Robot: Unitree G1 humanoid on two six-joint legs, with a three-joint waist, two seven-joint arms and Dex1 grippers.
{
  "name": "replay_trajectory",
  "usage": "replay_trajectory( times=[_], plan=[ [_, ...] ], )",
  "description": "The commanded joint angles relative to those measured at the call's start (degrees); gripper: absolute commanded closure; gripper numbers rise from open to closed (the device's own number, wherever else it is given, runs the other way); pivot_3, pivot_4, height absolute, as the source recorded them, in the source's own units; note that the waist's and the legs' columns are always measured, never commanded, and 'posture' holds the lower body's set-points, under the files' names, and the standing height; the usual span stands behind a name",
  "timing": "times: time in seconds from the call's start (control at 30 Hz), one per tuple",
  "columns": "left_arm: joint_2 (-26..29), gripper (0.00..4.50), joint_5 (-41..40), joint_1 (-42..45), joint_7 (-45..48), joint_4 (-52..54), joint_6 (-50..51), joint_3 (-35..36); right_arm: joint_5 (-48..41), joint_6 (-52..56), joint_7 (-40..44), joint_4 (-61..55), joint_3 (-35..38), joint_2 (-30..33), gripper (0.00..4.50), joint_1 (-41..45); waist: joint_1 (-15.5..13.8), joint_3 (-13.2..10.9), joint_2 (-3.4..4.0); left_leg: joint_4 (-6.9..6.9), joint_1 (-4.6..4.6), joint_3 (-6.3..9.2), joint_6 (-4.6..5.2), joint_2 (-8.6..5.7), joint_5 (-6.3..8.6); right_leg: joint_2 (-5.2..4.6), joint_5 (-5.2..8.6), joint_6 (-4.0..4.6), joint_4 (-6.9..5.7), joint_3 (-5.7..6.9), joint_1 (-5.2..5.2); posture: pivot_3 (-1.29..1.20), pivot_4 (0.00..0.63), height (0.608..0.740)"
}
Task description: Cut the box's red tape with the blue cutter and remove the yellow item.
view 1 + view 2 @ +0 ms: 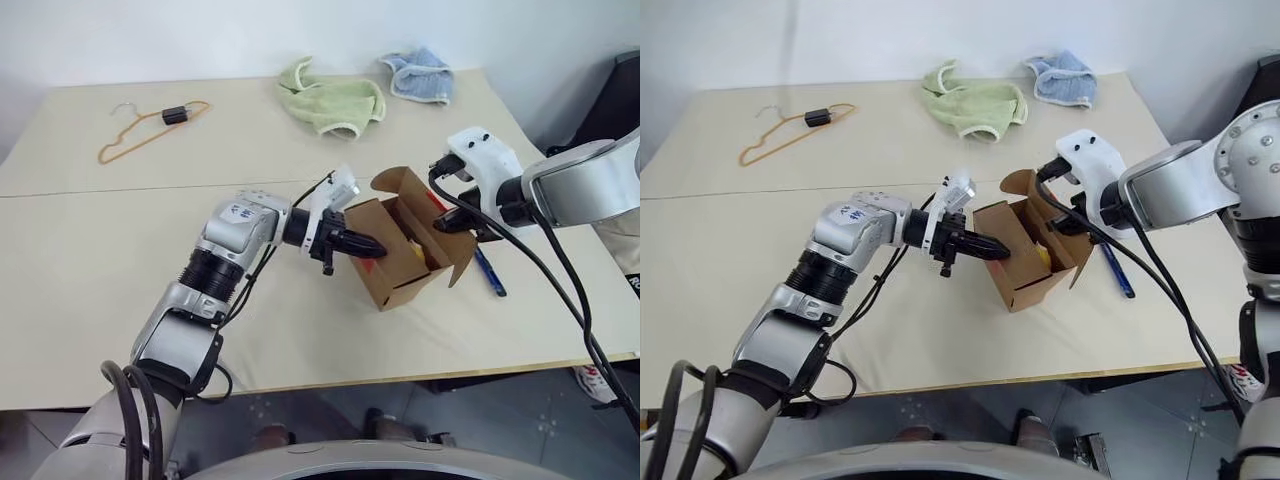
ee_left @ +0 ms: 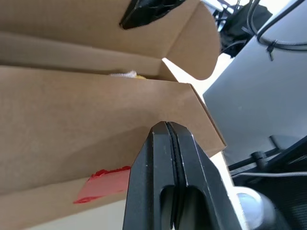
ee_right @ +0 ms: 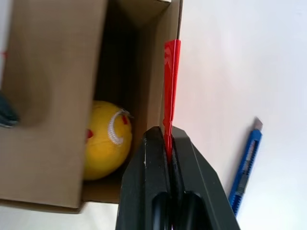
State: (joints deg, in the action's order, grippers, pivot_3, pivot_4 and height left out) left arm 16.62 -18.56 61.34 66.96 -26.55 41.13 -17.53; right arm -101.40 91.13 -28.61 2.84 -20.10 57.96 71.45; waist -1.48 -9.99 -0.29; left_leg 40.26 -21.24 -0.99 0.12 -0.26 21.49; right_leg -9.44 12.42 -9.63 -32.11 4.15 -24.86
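Tape (image 3: pixel 171 81) is cut, the cutter (image 1: pixel 489 271) lies on the counter (image 1: pixel 120 260), the box (image 1: pixel 400 255) is open; the right hand (image 3: pixel 168 139) pinches its taped flap, the left hand (image 1: pixel 368 246) is clenched empty against its side, and the yellow ball (image 3: pixel 106 138) waits inside.

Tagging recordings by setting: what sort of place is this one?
Probably a lab or test room, not a home: a plain pale table against a bare wall, staged with unrelated props, an orange wire hanger, green cloth and blue cloth, around the cardboard box.
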Motion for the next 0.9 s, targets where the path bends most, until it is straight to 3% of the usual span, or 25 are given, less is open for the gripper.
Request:
replay_trajectory(
  times=[0.03,0.43,0.63,0.9],
  plan=[
    [1.64,4.50,5.35,-0.73,-1.71,-5.79,-1.61,-2.09,-8.61,-3.67,-1.71,-1.96,-0.45,4.18,4.45,1.10,-0.04,0.00,0.00,0.04,0.04,0.00,0.01,0.00,0.00,0.00,-0.02,0.00,0.01,0.00,0.08,0.00,0.150,0.740],
    [7.64,4.50,5.77,-5.47,-1.30,0.64,0.99,-3.53,-11.60,-9.64,3.87,0.88,5.24,13.32,4.45,-9.37,-0.30,0.02,0.00,0.72,0.03,0.07,0.28,0.05,0.16,-0.01,-0.24,0.08,0.02,0.00,0.40,0.00,0.150,0.740],
    [7.97,4.50,7.33,-7.47,-2.34,2.05,2.16,-2.87,-11.59,-12.31,6.56,-1.04,7.73,11.83,4.45,-19.61,-0.35,0.08,-0.11,0.81,-0.03,0.06,0.34,0.04,0.20,-0.02,-0.33,0.15,0.07,0.00,0.43,0.00,0.150,0.740],
    [5.71,4.50,8.70,-7.07,-3.42,-0.61,1.06,-2.02,1.02,-14.49,12.26,-8.17,11.41,7.51,4.45,-29.42,-0.29,0.06,-0.08,0.75,-0.20,-0.03,0.33,0.04,0.22,-0.02,-0.35,0.10,0.12,0.11,0.21,0.00,0.150,0.740]
  ],
)
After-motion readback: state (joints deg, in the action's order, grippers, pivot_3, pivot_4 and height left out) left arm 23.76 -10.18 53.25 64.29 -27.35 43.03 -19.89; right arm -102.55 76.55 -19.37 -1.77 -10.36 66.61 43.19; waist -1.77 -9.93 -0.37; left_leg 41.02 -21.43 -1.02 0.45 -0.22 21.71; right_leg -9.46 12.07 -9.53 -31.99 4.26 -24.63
